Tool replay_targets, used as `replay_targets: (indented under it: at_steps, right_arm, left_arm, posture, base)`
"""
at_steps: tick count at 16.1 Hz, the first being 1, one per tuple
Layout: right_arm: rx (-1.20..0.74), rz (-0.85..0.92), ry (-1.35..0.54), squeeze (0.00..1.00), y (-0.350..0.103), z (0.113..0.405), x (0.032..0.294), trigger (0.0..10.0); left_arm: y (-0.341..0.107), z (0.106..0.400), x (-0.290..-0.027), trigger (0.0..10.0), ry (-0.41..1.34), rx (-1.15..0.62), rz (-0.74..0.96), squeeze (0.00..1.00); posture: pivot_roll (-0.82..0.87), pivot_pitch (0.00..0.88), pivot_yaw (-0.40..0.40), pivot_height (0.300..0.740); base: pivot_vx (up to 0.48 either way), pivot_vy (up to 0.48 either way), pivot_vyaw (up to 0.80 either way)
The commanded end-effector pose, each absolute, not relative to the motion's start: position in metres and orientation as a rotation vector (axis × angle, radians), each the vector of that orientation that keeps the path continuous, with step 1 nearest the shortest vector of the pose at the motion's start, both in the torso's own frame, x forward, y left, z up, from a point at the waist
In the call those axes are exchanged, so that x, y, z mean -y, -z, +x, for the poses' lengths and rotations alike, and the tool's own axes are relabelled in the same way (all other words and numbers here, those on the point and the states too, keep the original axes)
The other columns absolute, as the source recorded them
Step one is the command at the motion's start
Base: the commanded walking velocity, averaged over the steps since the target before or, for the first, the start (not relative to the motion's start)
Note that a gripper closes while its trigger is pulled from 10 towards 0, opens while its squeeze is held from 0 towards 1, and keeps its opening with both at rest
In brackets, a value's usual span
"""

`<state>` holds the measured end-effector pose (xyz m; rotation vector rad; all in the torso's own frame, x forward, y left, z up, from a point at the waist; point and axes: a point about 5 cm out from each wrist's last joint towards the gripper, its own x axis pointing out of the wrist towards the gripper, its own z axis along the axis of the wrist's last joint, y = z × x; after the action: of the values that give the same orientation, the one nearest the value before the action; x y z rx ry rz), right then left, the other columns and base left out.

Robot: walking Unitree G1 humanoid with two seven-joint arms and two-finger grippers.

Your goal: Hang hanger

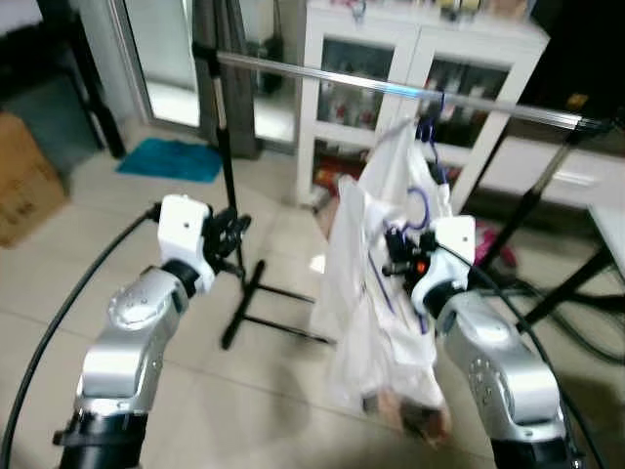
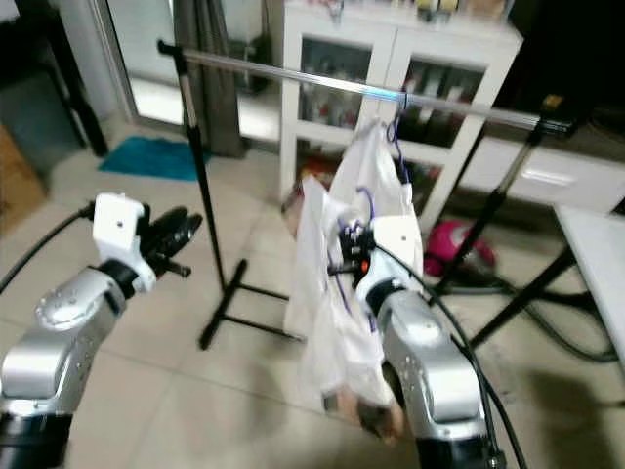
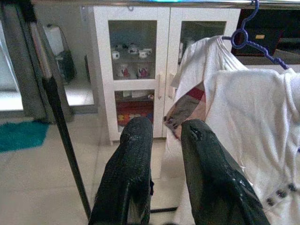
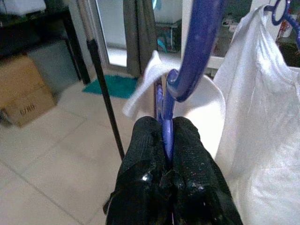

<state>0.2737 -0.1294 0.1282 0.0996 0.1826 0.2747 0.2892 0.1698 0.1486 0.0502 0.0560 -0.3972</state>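
One clothes rail, two white garments, two blue hangers, two grippers.

The garment rack (image 1: 410, 90) spans the room before a white cabinet (image 1: 410, 68). A white shirt (image 1: 376, 283) hangs from it on a blue hanger (image 1: 430, 132). The right gripper (image 4: 165, 154) pinches a second blue hanger (image 4: 192, 51) beside the shirt. The left gripper (image 3: 161, 173), fingers spread, hovers near the rack's black upright (image 1: 227, 176), open tiled floor (image 1: 244, 401) below.

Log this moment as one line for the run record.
right gripper: shut on blue hanger | white shirt: draped beside | rail: another hanger hooked | left gripper: open, idle
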Motion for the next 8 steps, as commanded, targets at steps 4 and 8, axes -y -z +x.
replay_targets:
  at_steps: [4, 8]
  right_arm:
    - [-0.133, 0.067, -0.258, 0.00, -0.1386, 0.2783, 0.1323, 10.0]
    - [-0.106, 0.051, -0.243, 0.00, -0.1431, 0.2827, 0.1307, 10.0]
  left_arm:
    - [-0.1506, 0.2897, -0.1657, 10.0, 0.425, -0.057, 0.068, 0.00]
    - [-0.1518, 0.2908, -0.1650, 10.0, 0.434, -0.057, 0.076, 0.00]
  posture:
    - [0.15, 0.000, -0.012, 0.740]
    - [0.15, 0.000, -0.013, 0.740]
  base:
    - [0.480, 0.000, 0.00]
    - [0.480, 0.000, 0.00]
